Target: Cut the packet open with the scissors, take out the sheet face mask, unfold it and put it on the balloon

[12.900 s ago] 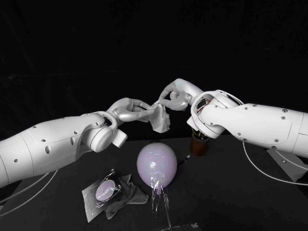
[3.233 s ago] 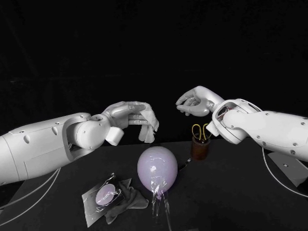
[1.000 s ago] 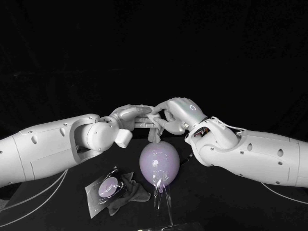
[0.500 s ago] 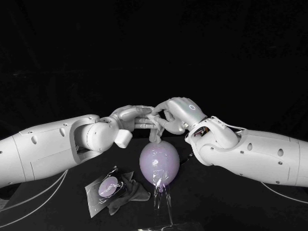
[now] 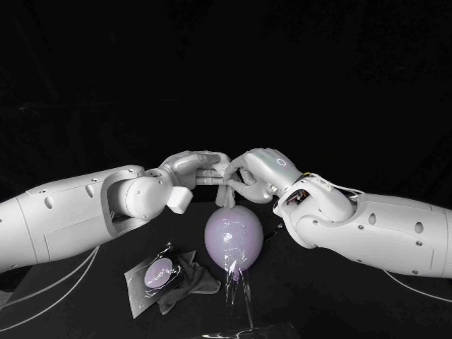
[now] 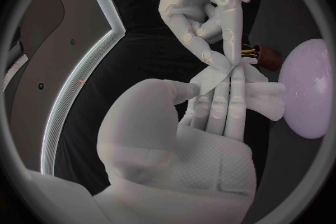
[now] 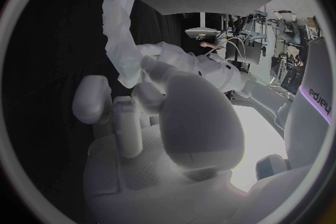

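Note:
A pale sheet mask (image 5: 226, 195), still folded into a narrow strip, hangs between my two hands above the table. My left hand (image 5: 193, 168) holds its upper part between thumb and fingers; the left wrist view shows the mask (image 6: 260, 99) lying over them. My right hand (image 5: 258, 173) meets the left one and pinches the same top edge, and the mask (image 7: 119, 31) dangles from its fingers. Just under the strip's lower end a lilac balloon (image 5: 233, 236) stands on the table. The cut packet (image 5: 157, 277) lies flat to the balloon's front left.
A crumpled grey piece (image 5: 193, 284) lies beside the packet. Clear shiny film (image 5: 236, 296) trails from the balloon's base toward the table's front. A brown holder with the yellow-handled scissors (image 6: 257, 55) stands behind the balloon, beyond my right hand (image 6: 206, 5).
My right hand, apart from the left 3.2 s ago, has come across and taken hold of the mask's top. Over the last second both hands moved slightly, still together.

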`<state>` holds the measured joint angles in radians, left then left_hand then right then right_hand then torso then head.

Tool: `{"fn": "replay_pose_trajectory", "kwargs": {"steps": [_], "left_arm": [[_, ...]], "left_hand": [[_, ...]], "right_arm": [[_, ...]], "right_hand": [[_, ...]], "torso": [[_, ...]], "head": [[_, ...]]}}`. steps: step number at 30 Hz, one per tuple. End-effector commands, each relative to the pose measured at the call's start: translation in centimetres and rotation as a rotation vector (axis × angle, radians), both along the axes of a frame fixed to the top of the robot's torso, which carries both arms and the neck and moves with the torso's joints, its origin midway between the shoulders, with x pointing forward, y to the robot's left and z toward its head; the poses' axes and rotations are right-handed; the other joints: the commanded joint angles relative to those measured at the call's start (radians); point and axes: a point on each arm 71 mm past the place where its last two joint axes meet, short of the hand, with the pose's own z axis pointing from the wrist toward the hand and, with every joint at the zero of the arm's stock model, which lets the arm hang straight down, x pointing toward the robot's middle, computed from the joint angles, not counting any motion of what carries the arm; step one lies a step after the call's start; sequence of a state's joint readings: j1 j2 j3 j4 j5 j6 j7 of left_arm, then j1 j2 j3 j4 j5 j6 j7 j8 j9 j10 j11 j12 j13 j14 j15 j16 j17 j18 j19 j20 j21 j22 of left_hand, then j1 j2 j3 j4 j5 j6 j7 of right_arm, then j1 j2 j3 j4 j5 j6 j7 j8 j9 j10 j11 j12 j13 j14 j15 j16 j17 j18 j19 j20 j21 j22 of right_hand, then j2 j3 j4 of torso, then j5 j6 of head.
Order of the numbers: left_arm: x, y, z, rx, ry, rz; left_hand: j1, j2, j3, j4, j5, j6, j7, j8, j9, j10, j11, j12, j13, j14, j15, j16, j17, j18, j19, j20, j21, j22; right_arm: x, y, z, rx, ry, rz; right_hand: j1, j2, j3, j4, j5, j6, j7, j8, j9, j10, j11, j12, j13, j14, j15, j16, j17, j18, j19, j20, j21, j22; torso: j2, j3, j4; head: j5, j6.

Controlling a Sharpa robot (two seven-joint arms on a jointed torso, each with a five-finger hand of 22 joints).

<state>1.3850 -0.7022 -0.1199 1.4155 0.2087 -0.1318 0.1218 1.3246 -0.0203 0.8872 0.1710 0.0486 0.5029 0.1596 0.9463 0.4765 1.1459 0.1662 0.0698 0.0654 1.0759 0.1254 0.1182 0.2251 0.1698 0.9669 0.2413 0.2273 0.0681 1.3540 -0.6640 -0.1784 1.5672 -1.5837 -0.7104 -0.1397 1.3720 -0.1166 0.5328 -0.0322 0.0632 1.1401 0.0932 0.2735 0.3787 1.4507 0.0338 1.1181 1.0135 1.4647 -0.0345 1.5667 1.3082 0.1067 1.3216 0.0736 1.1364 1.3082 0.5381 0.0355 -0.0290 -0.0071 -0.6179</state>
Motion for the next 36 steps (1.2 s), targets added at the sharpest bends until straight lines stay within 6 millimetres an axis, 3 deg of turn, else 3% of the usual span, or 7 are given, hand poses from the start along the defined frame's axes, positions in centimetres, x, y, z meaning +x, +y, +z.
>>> {"fn": "replay_pose_trajectory", "kwargs": {"steps": [1,11,23,36], "left_arm": [[0.1,-0.1,0.4,-0.029,-0.021,-0.005],[0.2,0.1,0.4,-0.029,-0.022,-0.001],[0.1,0.2,0.3,-0.030,-0.020,-0.003],[0.0,-0.1,0.3,-0.031,-0.016,-0.012]], "left_hand": [[-0.003,0.005,0.001,-0.006,0.000,0.006,0.072,0.007,0.139,0.003,0.000,-0.002,-0.001,0.006,-0.001,0.002,0.000,0.016,0.006,-0.002,-0.004,0.001],[-0.003,0.005,0.001,-0.006,0.000,0.006,0.072,0.007,0.139,0.003,0.000,-0.002,-0.001,0.006,-0.001,0.002,0.000,0.016,0.006,-0.002,-0.004,0.001],[-0.002,0.005,0.001,-0.007,0.000,0.006,0.072,0.007,0.139,0.004,-0.001,-0.002,-0.001,0.007,-0.002,0.002,0.000,0.016,0.006,-0.002,-0.004,0.001],[-0.001,0.005,0.001,-0.009,0.000,0.006,0.071,0.008,0.138,0.005,-0.001,-0.002,-0.001,0.008,-0.002,0.002,0.000,0.016,0.007,-0.003,-0.004,0.001]], "right_arm": [[-0.4,0.2,-0.3,-0.035,0.027,0.026],[-1.1,-0.6,-0.2,-0.024,0.042,0.027],[-1.4,-3.4,1.4,0.216,-0.089,-0.029],[0.2,-2.4,1.0,0.183,-0.096,-0.060]], "right_hand": [[-0.006,0.006,0.006,-0.003,0.000,-0.003,-0.003,0.008,0.008,0.099,-0.021,0.411,0.520,0.106,-0.010,0.004,0.263,-0.010,0.001,-0.006,0.005,0.013],[-0.012,0.005,0.015,-0.007,-0.004,-0.008,-0.005,0.020,0.020,0.100,-0.023,0.411,0.521,0.106,-0.011,0.004,0.263,-0.010,0.001,-0.008,0.006,0.016],[-0.030,0.012,0.018,-0.002,-0.002,-0.064,0.006,0.015,0.037,0.091,-0.014,0.393,0.507,0.106,-0.006,0.004,0.263,-0.007,-0.011,-0.005,-0.012,0.011],[-0.064,-0.010,0.003,0.023,-0.013,-0.121,0.025,-0.025,0.029,0.071,0.004,0.357,0.480,0.096,0.010,-0.009,0.237,0.000,-0.042,0.009,-0.058,-0.007]], "torso": [[0.000,0.0000,-0.0007],[-0.001,-0.0003,-0.0004],[0.000,0.0008,-0.0004],[0.001,-0.0010,0.0010]], "head": [[0.001,-0.002],[0.001,-0.001],[0.003,0.003],[0.000,-0.002]]}}
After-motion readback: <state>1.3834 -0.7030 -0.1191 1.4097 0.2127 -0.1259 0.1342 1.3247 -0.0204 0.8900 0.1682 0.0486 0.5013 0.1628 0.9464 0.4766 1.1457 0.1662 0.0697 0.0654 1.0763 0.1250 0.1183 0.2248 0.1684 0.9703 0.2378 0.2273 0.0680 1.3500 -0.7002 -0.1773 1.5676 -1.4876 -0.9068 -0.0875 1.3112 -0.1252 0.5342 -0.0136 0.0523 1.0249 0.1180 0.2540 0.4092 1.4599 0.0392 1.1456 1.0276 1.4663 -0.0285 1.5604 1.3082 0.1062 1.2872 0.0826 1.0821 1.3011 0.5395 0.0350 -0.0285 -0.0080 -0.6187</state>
